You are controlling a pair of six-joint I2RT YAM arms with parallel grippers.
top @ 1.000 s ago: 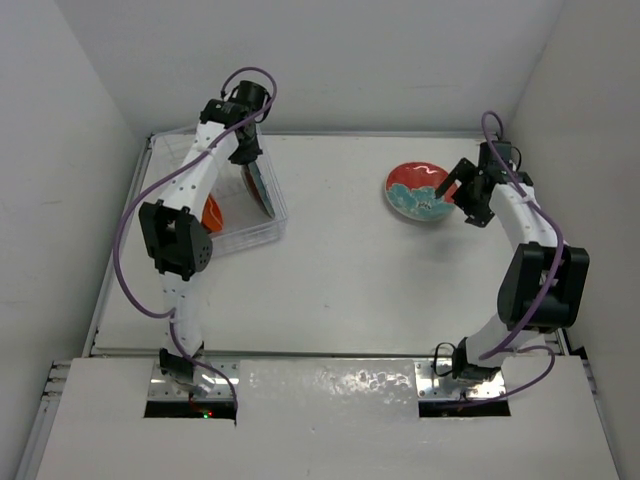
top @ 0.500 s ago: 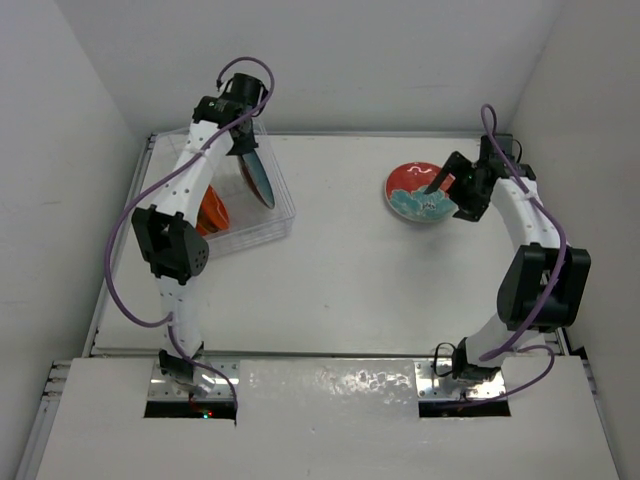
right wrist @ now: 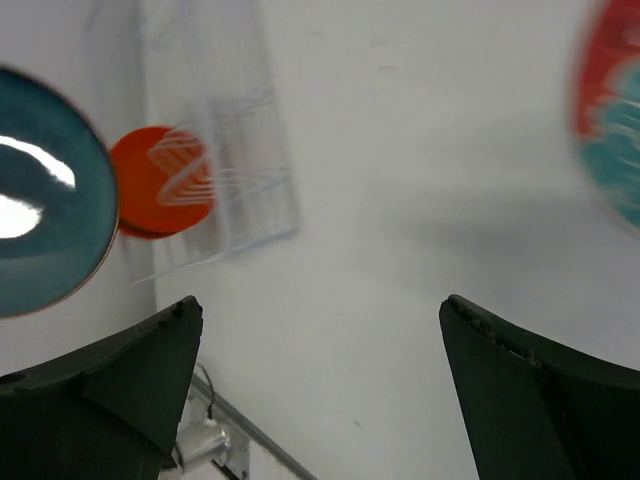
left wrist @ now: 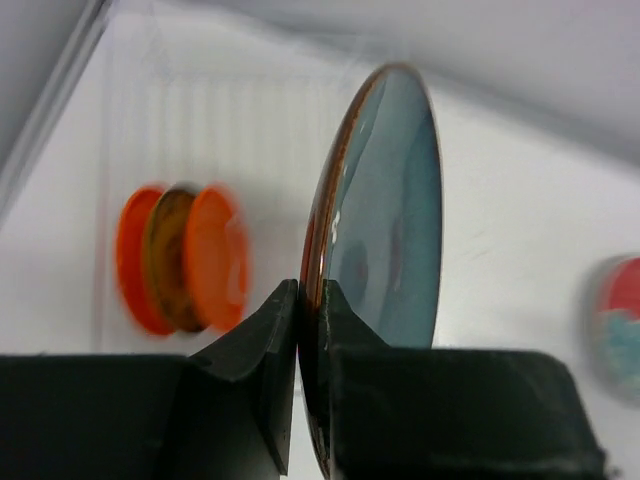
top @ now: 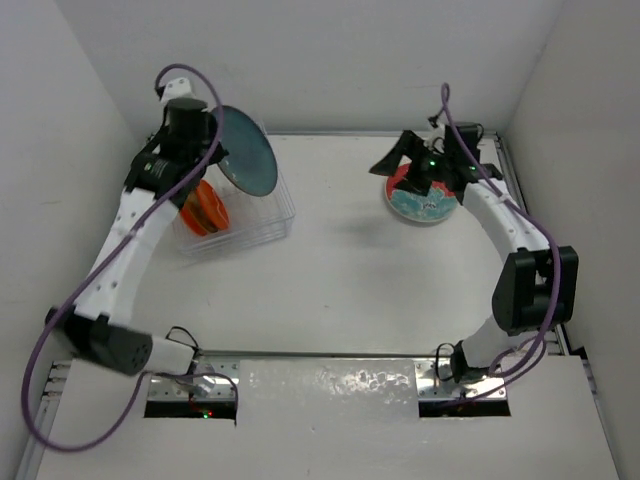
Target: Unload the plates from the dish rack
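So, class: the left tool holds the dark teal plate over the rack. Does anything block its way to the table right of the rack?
Nothing visible does. The dark teal plate, clamped in the left tool, is held over the dish rack, and nothing lies on the table between the rack and the red-and-teal plate.

Teal plate (left wrist: 395,250): glossy dark teal face, thin red-brown rim, white glare patches
Orange plates (top: 203,210): bright orange; the left wrist view shows a darker brown-yellow face between two orange ones, too blurred to read its pattern
Dish rack (top: 272,218): clear, colourless, fine ribbed lines
Red-and-teal plate (top: 425,200): red ground, teal patches, pale wavy markings
Table (top: 330,270): plain white
Left arm (top: 130,235), right arm (top: 505,215): white links, black joints
Left gripper (left wrist: 310,300), right gripper (right wrist: 320,303): black fingers
Cable (top: 180,69): purple
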